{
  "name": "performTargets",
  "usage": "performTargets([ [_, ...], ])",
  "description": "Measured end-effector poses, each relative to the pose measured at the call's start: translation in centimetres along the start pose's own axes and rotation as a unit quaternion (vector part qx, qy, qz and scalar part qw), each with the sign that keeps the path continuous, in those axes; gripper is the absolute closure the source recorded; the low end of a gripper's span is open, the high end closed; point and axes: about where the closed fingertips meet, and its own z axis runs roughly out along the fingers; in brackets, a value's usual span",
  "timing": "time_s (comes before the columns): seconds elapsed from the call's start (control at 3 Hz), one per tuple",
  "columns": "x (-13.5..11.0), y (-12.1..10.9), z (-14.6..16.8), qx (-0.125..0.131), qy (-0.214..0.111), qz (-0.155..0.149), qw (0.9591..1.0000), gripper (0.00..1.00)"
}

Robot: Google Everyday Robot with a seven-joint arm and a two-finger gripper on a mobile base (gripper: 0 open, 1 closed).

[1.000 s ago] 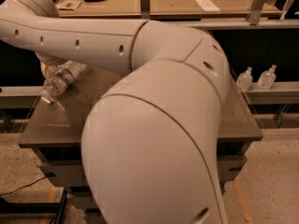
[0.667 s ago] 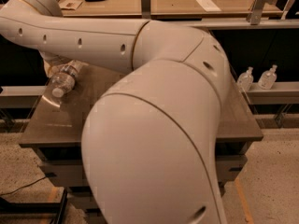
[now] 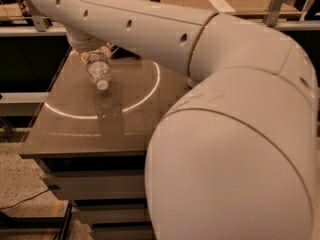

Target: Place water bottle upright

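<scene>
My arm point(image 3: 150, 24) white, dark-dotted, my gripper point(image 3: 94, 48) cream at the clear, white-capped water bottle point(image 3: 98, 69), table point(image 3: 75, 129) glossy brown

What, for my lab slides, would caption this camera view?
Robot hand, half hidden under the arm, at the base of a tilted water bottle over a table.

Readable text: none could be made out anywhere.
Water bottle point(image 3: 98, 70): its label band carried no legible print.
Gripper point(image 3: 97, 51): tucked under the white arm point(image 3: 150, 21) at the bottle's far end, above the tabletop point(image 3: 75, 129)'s far left corner; no markings readable.
Papers point(image 3: 221, 5) on the far bench: no writing legible.
</scene>
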Motion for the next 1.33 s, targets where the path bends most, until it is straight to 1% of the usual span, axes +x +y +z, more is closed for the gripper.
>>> performTargets([
  [0.33,1.3,-5.8,0.2,-0.008,0.049,0.006,0.9987,1.00],
  [0.67,4.2,-10.2,1.8,-0.040,0.138,0.032,0.9890,1.00],
  [1.0,4.0,-11.7,0.4,-0.113,0.157,0.087,0.9773,1.00],
  [1.33,1.3,-11.7,-2.6,-0.177,0.129,0.117,0.9686,1.00],
])
